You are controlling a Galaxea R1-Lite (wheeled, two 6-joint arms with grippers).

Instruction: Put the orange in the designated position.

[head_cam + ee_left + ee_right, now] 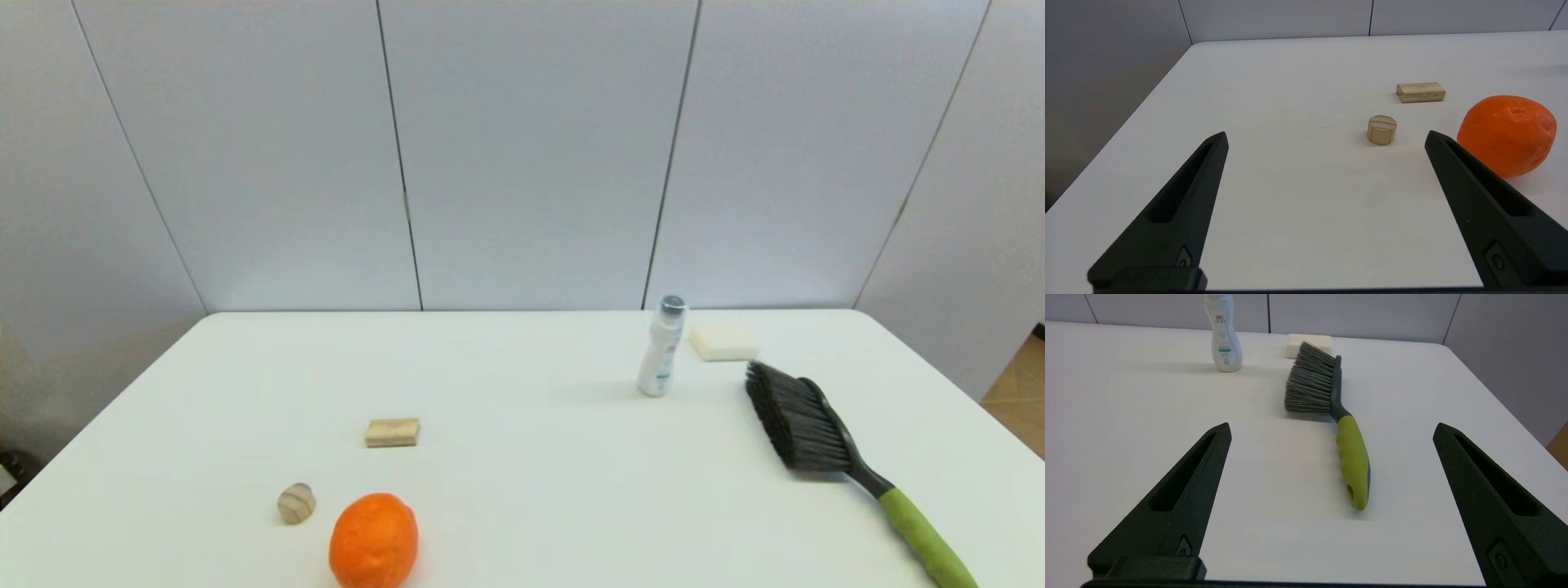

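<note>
The orange (pixel 374 541) rests on the white table near its front edge, left of centre, with nothing touching it. In the left wrist view the orange (pixel 1508 134) lies just beyond and to the outside of one finger of my left gripper (pixel 1326 136), which is open and holds nothing. My right gripper (pixel 1331 428) is open too, hovering low over the table's right side in front of the brush. Neither arm shows in the head view. The designated position is bare white tabletop with no mark that I can pick out.
A small tan wooden cylinder (pixel 296 503) sits just left of the orange, a wooden block (pixel 393 433) behind it. A white bottle (pixel 662 347) and a pale yellow sponge (pixel 724 342) stand at the back right. A green-handled brush (pixel 841 453) lies along the right side.
</note>
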